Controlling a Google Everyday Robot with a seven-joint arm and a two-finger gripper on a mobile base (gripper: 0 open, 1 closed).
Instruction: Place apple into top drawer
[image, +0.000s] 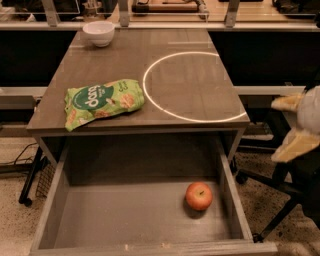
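Note:
The red-orange apple (199, 195) lies on the flat bottom of the open grey top drawer (125, 210), towards its right side, near the right wall. My gripper (290, 125) is at the right edge of the view, outside the drawer and to the right of the table, level with the tabletop's front. Its two yellowish fingers (294, 146) stand apart and hold nothing. The arm behind it is cut off by the frame.
On the grey-brown tabletop (170, 80) with a white circle lie a green snack bag (102, 101) at the front left and a white bowl (98, 33) at the back left. Chair legs (270, 190) stand right of the drawer.

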